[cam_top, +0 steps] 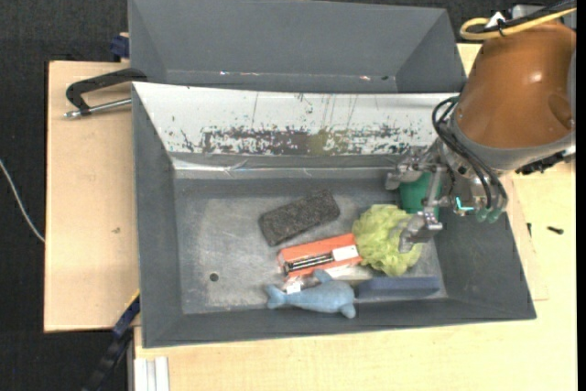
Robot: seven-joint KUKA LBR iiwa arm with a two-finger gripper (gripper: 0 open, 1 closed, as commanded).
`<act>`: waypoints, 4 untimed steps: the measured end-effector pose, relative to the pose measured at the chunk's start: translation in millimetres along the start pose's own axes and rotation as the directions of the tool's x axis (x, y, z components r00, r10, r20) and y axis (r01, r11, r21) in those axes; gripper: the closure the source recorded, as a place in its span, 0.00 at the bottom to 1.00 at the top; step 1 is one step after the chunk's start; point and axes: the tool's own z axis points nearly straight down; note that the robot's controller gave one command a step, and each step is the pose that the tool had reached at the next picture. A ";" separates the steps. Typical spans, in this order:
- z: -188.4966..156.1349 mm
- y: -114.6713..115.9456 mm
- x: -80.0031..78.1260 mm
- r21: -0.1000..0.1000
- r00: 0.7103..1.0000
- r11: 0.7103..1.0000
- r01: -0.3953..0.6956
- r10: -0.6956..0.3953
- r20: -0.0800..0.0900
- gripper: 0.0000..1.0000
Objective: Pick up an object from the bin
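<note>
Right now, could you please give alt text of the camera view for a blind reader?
The gripper sits at the right edge of a crumpled yellow-green cloth in a grey bin. Left of it lie an orange box, a dark grey block and a blue plush toy.

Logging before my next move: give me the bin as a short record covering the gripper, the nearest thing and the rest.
gripper: low at the right side of the bin, at the right edge of the green wad
green wad: crumpled, right of centre
left of it: orange box, touching the green wad
behind the box: grey block, lying flat
front wall: blue toy, dark blue slab
grasp: cannot tell
</note>
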 end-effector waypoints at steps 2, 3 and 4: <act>54.9 -21.8 -1.5 0.002 0.994 0.994 0.113 -0.113 0.011 0.00; 62.9 39.9 -0.6 0.002 0.984 0.984 0.176 -0.176 0.007 0.00; 72.8 5.9 -13.7 0.003 0.929 0.929 0.369 -0.369 0.012 0.00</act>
